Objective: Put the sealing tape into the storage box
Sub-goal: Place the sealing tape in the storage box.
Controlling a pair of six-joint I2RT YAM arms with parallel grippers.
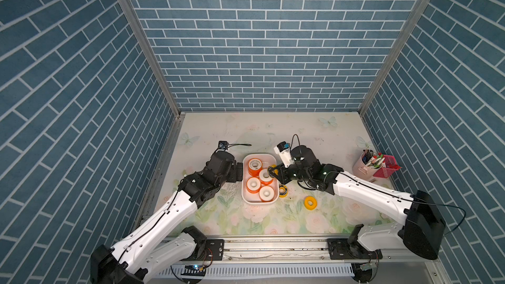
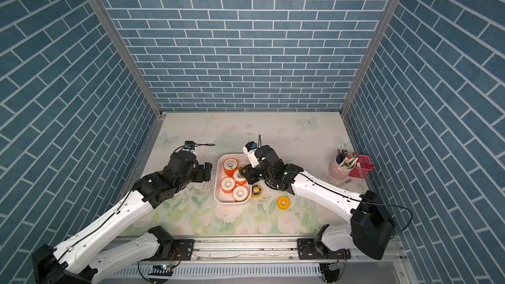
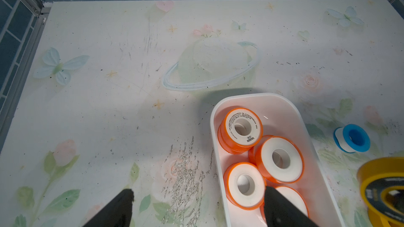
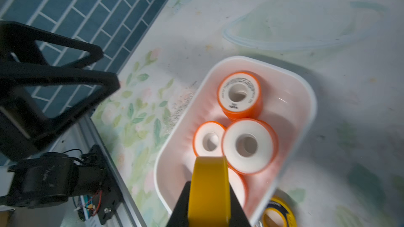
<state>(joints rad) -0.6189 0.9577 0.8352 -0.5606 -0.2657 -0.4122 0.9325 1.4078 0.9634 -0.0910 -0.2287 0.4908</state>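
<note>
Tape count?
— Eight rolls seen. Four orange rolls [image 1: 253, 184] with white faces, lying flat inside the storage box [image 1: 259, 155], packed against one another; farthest one sitting higher, whether on a hidden roll impossible to tell. One held yellow roll [image 4: 208, 171], on edge over the box's right rim. One yellow-black roll [image 1: 283, 190] on the counter [image 1: 328, 137], just beside the box's right wall. One loose yellow roll [image 1: 310, 202] well apart from the box, nearer the front. One blue roll [image 3: 352, 138] on the counter near the box, visible only from the left wrist.

Hands?
— Right hand [image 4: 208, 186] clamped on the held yellow roll, black fingers [image 4: 180, 210] against its flat faces. Left hand [image 3: 197, 191] spread wide, holding nothing, just beside the box's left wall.

Materials, shapes?
— Box of smooth white plastic: shallow, rectangular, rounded at the corners, pinkish inside. Rolls all ring-shaped spools with open cores; white tape between blue flanges on the blue one; printed text round the farthest orange face.

Surroundings?
— Pale floral print over the counter, with butterflies and a ringed planet, scuffed dark beside the box. One round pen cup [image 1: 362, 168] full of pens and one pink mesh basket [image 1: 387, 169], side by side at the far right. Blue brick-patterned walls on three sides, aluminium posts at the corners, aluminium rail along the front.
</note>
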